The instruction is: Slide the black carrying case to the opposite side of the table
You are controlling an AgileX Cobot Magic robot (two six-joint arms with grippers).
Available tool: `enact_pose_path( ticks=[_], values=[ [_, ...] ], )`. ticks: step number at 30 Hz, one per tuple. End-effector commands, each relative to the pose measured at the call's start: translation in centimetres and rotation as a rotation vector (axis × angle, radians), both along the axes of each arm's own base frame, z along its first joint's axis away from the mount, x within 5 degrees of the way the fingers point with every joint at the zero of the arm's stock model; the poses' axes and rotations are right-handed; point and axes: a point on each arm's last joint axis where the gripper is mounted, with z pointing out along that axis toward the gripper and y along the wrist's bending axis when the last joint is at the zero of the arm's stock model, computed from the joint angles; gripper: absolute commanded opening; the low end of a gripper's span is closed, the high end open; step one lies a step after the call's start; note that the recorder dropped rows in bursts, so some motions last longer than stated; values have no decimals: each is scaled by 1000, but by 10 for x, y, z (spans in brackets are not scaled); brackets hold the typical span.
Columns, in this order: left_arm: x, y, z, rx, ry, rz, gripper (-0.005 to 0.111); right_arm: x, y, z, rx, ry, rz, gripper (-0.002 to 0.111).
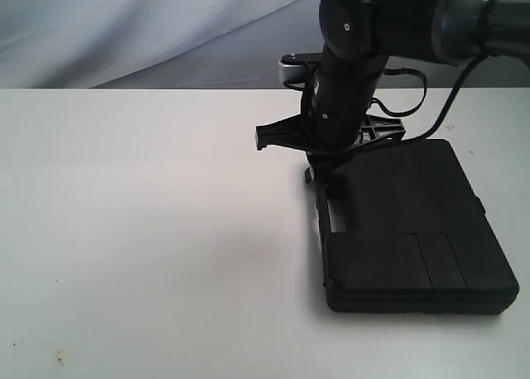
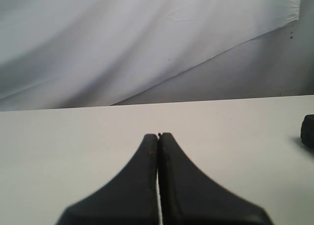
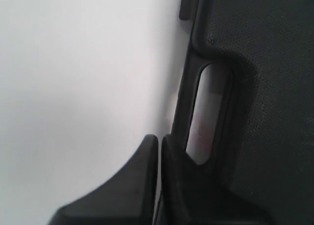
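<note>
The slide looks barely begun: the black carrying case (image 1: 414, 230) lies flat with most of the table (image 1: 124, 230) bare beyond its handle (image 3: 182, 107), the right gripper (image 3: 158, 139) above that handle with jaws closed together, and the left gripper (image 2: 158, 135) pressed shut well apart from the case.

The right arm (image 1: 356, 56) enters from the upper right of the exterior view and bends steeply downward. The right end effector (image 3: 158, 137) has its fingers pressed together. The left end effector (image 2: 158, 134) points level, fingers likewise closed.
</note>
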Motion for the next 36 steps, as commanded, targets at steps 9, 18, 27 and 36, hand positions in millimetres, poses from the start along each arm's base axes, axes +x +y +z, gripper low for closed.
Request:
enact_pose_path(
  ticks=[9,18,27,36],
  values=[
    [0,0,-1,-10,-5,3,0,24,-18,-21,20,57,-88,35],
    [0,0,-1,-10,-5,3,0,29,-13,-55,-7,110,-94,35],
    [0,0,-1,-10,-5,3,0,34,-9,-75,9,112,-104,33],
    [0,0,-1,-10,-5,3,0,37,-7,-90,4,121,-114,23]
  ],
)
